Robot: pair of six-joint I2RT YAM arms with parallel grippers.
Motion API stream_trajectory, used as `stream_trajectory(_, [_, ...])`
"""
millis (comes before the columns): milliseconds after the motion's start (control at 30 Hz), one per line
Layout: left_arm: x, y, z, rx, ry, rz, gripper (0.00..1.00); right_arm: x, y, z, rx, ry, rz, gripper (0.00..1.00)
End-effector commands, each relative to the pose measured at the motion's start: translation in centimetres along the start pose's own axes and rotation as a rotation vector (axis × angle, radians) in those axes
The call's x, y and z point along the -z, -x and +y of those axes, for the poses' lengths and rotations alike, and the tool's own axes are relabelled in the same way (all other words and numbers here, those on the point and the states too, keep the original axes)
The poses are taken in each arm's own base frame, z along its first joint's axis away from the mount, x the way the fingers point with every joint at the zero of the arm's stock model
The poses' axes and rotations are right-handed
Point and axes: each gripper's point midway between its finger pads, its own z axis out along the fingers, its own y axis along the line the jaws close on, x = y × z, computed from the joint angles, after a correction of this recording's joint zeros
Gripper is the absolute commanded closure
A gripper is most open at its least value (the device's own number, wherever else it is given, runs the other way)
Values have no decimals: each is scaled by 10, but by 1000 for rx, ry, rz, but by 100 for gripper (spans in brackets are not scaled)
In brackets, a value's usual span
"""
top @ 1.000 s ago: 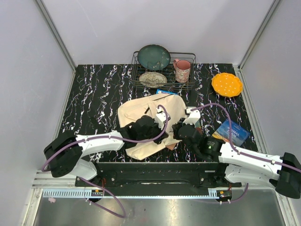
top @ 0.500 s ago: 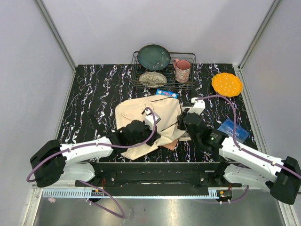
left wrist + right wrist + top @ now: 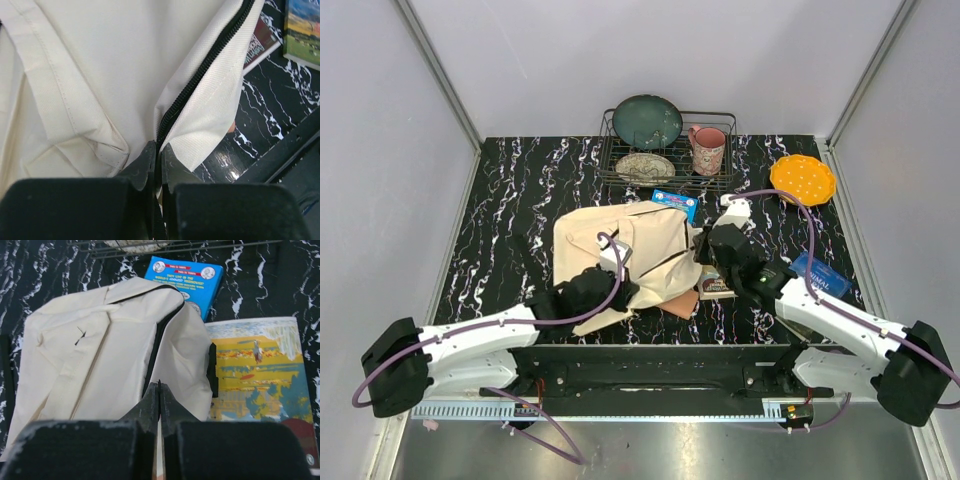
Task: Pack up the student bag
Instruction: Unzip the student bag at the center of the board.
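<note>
Cream canvas of the student bag lies on the marbled black surface, toward its front edge and between the two arms; this layout is given by the top view alone, as are the whole wire rack behind the bag and the orange plate at the far right. The black zip is resolved closely only by the left wrist view; it runs straight into the left tool, which is clenched on the bag's zip edge at its near side. A blue book just behind the bag's far edge and a picture book just beside its right side are shown by the right wrist view; the right tool is clenched shut with its tips over the bag's fabric; whether fabric is pinched there cannot be told.
</note>
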Motion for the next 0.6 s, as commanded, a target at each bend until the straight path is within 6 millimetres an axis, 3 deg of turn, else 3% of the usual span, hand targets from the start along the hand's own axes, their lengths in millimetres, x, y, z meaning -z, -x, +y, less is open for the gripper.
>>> stream_trajectory(0, [18,-29,61,5,287,65,100,-4,61,-6,-48,-51,-183,100])
stream_trajectory(67, [21,-26,70,19,349,58,97,-1,73,-1,-77,-23,-226,100])
stream_trajectory(133, [20,-23,67,15,335,55,84,2,71,7,-77,34,-215,100])
stream_trajectory(167, [18,-23,59,0,284,67,63,6,74,13,-92,71,-228,100])
stream_trajectory(233, [17,-3,39,6,189,21,52,7,63,18,-106,115,-192,100])
stream_trajectory(267, [18,1,27,-6,126,20,35,6,58,18,-108,119,-176,100])
stream_trajectory(433, [35,63,-12,-26,-38,-134,17,3,31,20,-122,157,-97,100])
stream_trajectory(500, [39,85,-19,-41,-57,-187,11,4,26,20,-131,163,-85,100])
stream_trajectory(567, [35,95,-22,-68,-51,-199,10,6,22,19,-134,169,-77,100])
